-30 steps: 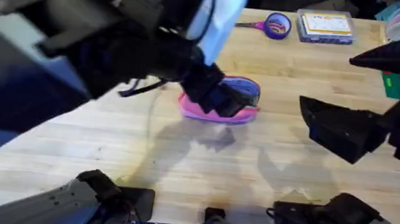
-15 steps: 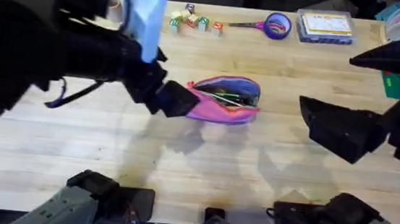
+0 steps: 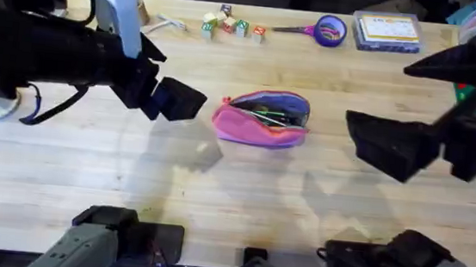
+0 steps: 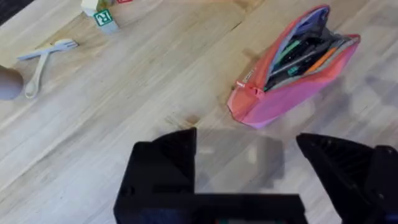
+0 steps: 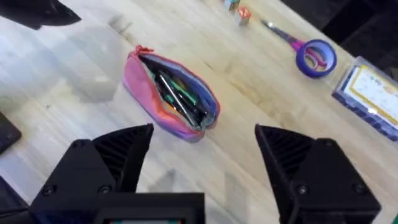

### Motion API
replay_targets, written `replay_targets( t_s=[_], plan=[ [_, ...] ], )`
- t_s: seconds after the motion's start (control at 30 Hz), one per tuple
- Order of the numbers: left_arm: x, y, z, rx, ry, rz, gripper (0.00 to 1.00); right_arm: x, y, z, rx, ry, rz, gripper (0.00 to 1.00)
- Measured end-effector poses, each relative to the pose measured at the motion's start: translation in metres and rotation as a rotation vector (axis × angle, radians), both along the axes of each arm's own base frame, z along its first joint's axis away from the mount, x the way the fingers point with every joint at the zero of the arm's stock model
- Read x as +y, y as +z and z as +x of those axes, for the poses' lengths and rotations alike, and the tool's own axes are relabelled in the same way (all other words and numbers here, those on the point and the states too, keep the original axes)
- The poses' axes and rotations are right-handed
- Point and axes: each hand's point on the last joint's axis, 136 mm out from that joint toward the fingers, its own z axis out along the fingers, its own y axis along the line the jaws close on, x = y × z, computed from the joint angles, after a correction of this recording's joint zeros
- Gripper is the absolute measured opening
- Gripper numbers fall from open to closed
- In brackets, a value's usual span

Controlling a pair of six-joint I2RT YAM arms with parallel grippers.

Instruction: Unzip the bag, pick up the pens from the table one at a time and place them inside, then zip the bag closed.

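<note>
Both jaws gape empty beside the unzipped bag (image 3: 262,118); scissors (image 3: 320,29) seemingly behind.

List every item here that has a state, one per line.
Bag: unzipped, mouth gaping, lying on the table.
Pens: inside the bag.
Left gripper: open, empty, beside the bag.
Right gripper: open, empty, above the table near the bag.
Scissors: closed, lying flat.
</note>
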Motion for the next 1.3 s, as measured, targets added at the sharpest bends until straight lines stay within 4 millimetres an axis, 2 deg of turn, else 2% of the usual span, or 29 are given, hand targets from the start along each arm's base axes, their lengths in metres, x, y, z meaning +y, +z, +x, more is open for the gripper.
replay_targets(
  t_s=[0.27,0.4,0.6,0.9,1.3],
  plan=[
    [0.001,-0.001,-0.001,0.001,-0.003,0.008,0.994,0.008,-0.015,0.011,0.057,0.000,-0.037,0.998],
    [0.003,-0.005,-0.006,0.000,-0.052,0.049,0.993,0.014,-0.014,0.015,0.059,0.015,-0.022,0.997],
    [0.018,-0.011,-0.010,-0.019,-0.130,0.077,0.993,0.018,-0.012,0.016,0.075,0.005,0.021,0.997],
    [0.035,-0.036,-0.005,-0.018,-0.312,0.028,0.993,0.036,-0.013,0.019,0.166,-0.001,0.123,0.997],
    [0.041,-0.072,-0.002,-0.065,-0.580,-0.028,0.993,0.076,-0.001,0.051,0.293,0.015,0.178,0.998]
  ],
)
